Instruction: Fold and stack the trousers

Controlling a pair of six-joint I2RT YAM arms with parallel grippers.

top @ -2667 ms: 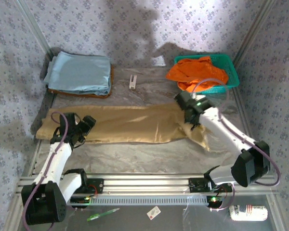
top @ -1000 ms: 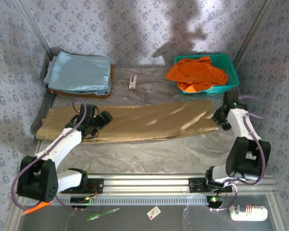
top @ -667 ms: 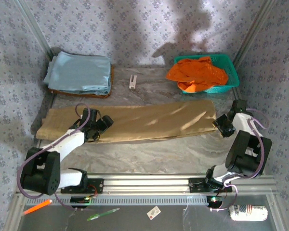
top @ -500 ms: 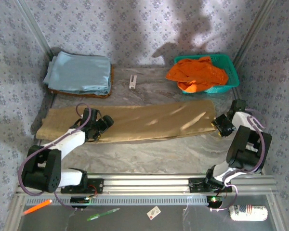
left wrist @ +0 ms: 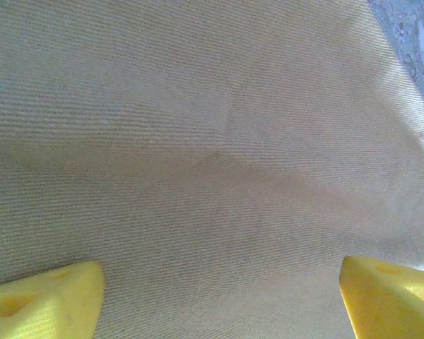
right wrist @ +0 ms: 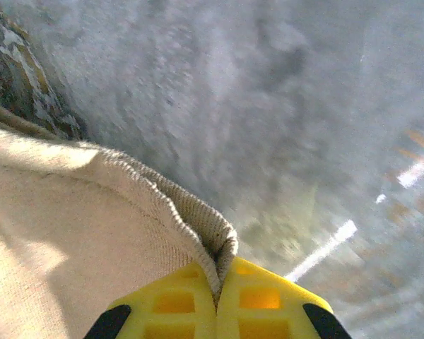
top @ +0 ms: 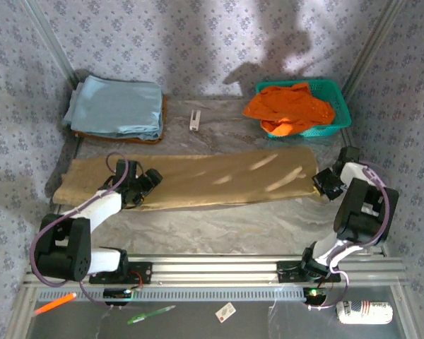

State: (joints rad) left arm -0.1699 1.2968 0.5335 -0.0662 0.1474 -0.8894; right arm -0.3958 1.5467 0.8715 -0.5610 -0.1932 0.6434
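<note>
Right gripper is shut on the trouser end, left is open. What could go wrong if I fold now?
1. The right gripper pinches only the edge of the trousers; it may slip on lifting.
2. The left gripper is open, gripping nothing, so that end could drag or bunch.

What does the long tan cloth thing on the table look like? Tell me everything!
The tan trousers look like ribbed cotton, folded into one long flat strip lying left to right across the grey marbled table. The right gripper is shut, pinching a thick edge at their right end. The open left gripper is over their left part.
</note>
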